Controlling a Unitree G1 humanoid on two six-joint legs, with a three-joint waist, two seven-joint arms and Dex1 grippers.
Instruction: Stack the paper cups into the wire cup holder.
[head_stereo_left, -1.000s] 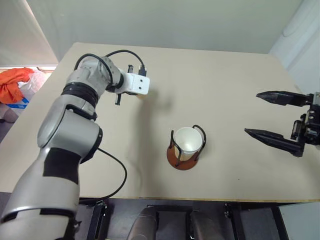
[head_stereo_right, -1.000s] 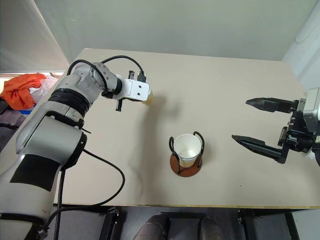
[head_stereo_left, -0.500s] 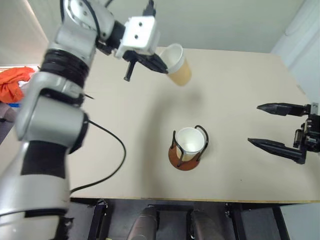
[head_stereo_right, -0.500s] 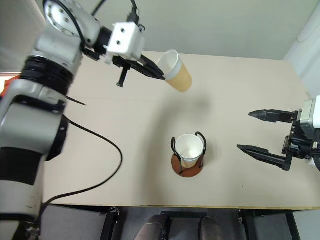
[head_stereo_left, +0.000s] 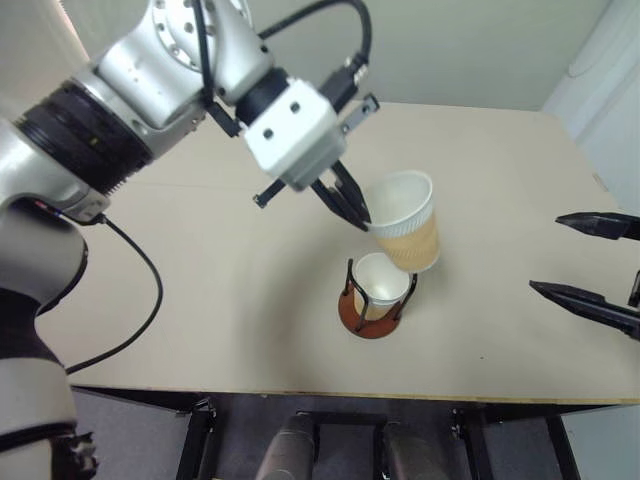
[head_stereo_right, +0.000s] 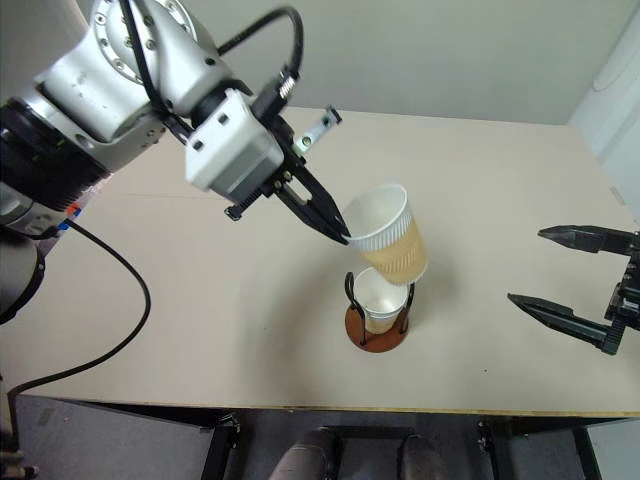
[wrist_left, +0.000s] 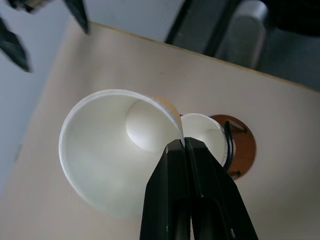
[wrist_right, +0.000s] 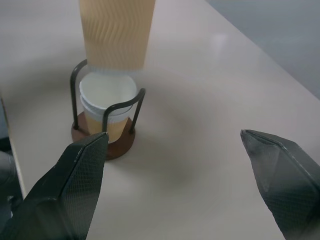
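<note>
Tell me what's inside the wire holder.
One paper cup stands upright in the holder, open and empty. A second cup, pinched at the rim by the left gripper, hangs just above, covering part of its rim.

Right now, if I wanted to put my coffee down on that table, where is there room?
Most of the table is bare: the whole stretch on the robot's left of the wire cup holder, and the far end toward the wall. It is crowded at the holder, where the left tool holds a paper cup over it. The open right tool hangs over the right edge.

Ribbed matt paper cup (head_stereo_left: 405, 222), thin black wire holder (head_stereo_left: 378, 300), matt tabletop (head_stereo_left: 200, 270)
</note>
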